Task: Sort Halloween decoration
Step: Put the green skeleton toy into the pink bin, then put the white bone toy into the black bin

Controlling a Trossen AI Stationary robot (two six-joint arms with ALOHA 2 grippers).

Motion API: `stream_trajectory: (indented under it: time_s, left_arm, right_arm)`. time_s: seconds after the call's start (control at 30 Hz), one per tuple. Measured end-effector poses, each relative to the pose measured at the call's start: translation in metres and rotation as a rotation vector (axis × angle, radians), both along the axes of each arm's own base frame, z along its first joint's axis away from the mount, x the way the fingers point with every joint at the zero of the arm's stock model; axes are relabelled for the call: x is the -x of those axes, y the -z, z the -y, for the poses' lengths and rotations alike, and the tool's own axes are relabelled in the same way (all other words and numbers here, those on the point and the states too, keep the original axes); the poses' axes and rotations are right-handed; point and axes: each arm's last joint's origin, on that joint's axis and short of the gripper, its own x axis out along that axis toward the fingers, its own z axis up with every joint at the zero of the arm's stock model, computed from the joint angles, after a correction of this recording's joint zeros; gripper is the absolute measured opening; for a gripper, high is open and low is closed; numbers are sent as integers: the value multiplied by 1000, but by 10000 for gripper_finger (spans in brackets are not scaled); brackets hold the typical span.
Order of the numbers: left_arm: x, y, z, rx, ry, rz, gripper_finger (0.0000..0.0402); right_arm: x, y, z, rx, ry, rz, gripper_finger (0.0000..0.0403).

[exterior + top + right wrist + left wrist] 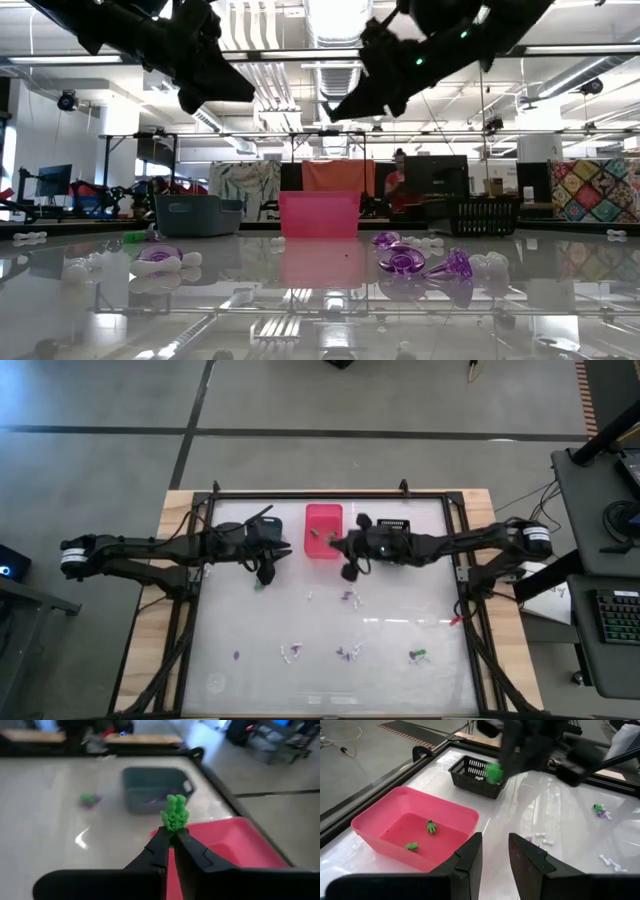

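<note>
Right wrist view showed the right end effector [172,834] clenched on a green trinket [174,818] near the pink bin [240,845], release over it likely due next.

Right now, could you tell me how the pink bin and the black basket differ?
The pink bin has solid, smooth walls; the black basket has slotted, mesh-like walls. The pink bin holds two small green trinkets; in the black basket only something small and pale shows. In the high view, the pink bin sits left of the black basket, with the right end effector, shut on a green trinket, between them. Both are rectangular, open-topped and upright at the table's far edge.
</note>
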Motion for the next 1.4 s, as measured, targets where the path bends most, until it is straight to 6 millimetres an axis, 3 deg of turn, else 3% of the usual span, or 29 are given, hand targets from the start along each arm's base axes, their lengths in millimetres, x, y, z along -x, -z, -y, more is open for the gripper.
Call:
stream_trajectory:
  time_s: [0.27, 0.47, 0.7, 1.1, 1.4]
  left_arm:
    - [0, 0, 0, 0, 0, 1, 78]
    - [0, 0, 0, 3, -1, 1, 78]
    - [0, 0, 0, -1, -35, 2, 77]
    - [-10, 14, 13, 39, -28, -60, 63]
    - [-23, 45, 46, 100, 17, -218, 63]
  right_arm:
    - [-10, 22, 39, -120, 155, 73, 12]
    - [-11, 33, 47, -170, 182, 60, 34]
    - [-10, 32, 47, -174, 186, 58, 72]
    - [-4, 17, 39, -215, 152, 63, 73]
    - [15, 2, 12, -362, 82, -57, 73]
